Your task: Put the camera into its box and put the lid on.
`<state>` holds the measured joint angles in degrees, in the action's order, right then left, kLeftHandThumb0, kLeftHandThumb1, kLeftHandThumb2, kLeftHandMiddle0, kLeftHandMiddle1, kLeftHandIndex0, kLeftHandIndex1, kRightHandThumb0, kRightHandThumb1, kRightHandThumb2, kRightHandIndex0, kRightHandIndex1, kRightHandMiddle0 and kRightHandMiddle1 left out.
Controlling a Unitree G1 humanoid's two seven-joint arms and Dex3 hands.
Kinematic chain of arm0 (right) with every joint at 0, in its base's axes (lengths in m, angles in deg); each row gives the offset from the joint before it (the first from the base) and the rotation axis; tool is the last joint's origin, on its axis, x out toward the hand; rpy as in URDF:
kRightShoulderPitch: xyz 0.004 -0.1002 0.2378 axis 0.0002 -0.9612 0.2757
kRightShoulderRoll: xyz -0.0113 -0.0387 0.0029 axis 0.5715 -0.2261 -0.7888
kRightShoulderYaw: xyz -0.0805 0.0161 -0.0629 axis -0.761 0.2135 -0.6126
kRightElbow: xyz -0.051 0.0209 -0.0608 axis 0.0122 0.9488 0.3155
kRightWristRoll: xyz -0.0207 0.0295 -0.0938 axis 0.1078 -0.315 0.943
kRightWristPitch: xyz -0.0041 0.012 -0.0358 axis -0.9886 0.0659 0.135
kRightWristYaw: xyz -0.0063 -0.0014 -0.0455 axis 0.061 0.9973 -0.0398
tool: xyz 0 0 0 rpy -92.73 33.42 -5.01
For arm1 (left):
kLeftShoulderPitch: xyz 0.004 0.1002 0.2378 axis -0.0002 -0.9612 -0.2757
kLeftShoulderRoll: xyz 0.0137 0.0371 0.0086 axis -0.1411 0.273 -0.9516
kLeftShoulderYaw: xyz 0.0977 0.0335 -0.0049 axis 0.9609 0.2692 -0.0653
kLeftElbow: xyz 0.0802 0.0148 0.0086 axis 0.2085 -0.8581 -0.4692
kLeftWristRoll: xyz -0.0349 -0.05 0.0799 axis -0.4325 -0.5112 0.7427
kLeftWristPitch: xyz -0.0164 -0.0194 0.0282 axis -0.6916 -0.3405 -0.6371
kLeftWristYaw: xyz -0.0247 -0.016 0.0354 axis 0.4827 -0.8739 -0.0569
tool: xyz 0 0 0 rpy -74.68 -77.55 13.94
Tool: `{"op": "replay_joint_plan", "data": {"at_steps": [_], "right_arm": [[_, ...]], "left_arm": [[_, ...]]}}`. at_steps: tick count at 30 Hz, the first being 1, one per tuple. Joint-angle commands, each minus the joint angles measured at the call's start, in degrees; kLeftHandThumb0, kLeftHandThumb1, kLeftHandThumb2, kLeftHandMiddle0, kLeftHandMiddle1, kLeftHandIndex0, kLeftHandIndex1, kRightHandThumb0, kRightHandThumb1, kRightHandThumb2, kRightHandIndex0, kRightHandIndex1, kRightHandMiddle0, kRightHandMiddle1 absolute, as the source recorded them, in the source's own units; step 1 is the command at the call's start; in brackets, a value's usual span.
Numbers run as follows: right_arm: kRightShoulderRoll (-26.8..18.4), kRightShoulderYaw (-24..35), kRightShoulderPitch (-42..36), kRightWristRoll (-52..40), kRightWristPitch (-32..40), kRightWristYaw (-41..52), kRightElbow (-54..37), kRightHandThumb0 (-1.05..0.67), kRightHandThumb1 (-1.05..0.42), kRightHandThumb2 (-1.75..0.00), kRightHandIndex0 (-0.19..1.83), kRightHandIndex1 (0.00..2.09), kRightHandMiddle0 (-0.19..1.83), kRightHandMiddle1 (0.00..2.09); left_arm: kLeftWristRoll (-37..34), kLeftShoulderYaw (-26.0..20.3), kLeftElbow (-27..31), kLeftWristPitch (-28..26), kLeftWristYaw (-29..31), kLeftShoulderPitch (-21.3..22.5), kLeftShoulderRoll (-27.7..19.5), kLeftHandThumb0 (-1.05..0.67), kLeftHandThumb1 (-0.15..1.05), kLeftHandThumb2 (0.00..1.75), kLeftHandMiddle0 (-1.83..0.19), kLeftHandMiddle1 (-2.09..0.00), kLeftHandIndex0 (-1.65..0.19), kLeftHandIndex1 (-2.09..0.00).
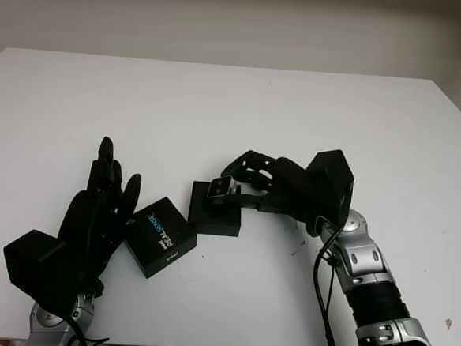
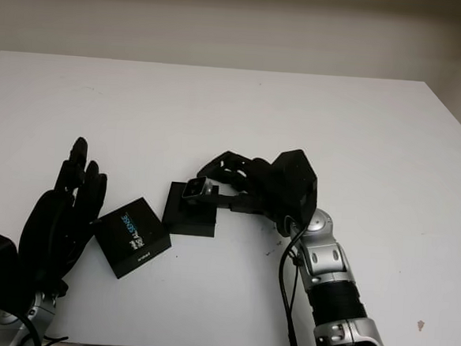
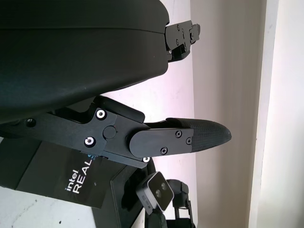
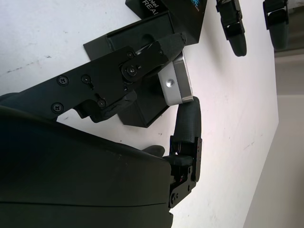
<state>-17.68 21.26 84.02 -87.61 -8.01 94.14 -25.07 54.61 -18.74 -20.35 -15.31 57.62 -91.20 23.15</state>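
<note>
Left eye view, surface: a white table (image 1: 243, 110) with a plain pale wall behind its far edge.
Marks: small dark specks on the table near the front right corner.
Box: a black open box (image 1: 214, 211) sits well back from the front edge, about mid-width of the table.
Lid: a black lid (image 1: 160, 236) printed "intel REAL…" lies just left of the box, turned at an angle, close to the box's left corner.
Left hand: the left hand (image 1: 93, 211) is open, holding nothing, at the front left of the table, its fingertips just beside the lid's left side.
Right hand: the right hand (image 1: 265, 183) reaches in from the right and grips the camera.
Camera: a small silver camera (image 1: 219, 189) is held over the far part of the box, lens face tilted upward.
Right wrist view, grip: one finger (image 4: 142, 61) lies across the camera (image 4: 176, 84), another (image 4: 188, 118) presses its opposite end; the box (image 4: 142, 102) sits directly below.
Contact: whether the camera touches the box cannot be told.
</note>
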Motion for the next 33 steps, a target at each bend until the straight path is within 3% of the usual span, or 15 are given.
{"op": "replay_joint_plan", "data": {"at_steps": [1, 13, 33], "right_arm": [[0.7, 0.4, 1.4, -0.8, 0.1, 0.3, 0.6, -0.44, -0.94, -0.05, 0.10, 0.45, 0.35, 1.65], [2.0, 0.2, 2.5, -0.6, -1.9, -0.1, 2.2, -0.44, -0.93, -0.05, 0.14, 0.44, 0.33, 1.60], [-0.1, -0.3, 1.6, 0.9, -2.4, 0.5, 1.7, -0.42, -0.93, -0.05, 0.11, 0.44, 0.35, 1.67]], "left_arm": [[0.3, 0.2, -0.8, 0.0, 0.1, 0.3, 0.0, -0.75, 1.05, 0.44, 0.16, -0.06, 0.16, -0.06], [0.4, 0.2, -1.3, 0.4, 0.2, 0.5, 0.0, -0.75, 1.05, 0.43, 0.16, -0.05, 0.17, -0.06], [0.4, 0.1, -0.8, 0.3, 0.1, 0.0, 0.0, -0.75, 1.05, 0.44, 0.16, -0.05, 0.16, -0.05]]}}
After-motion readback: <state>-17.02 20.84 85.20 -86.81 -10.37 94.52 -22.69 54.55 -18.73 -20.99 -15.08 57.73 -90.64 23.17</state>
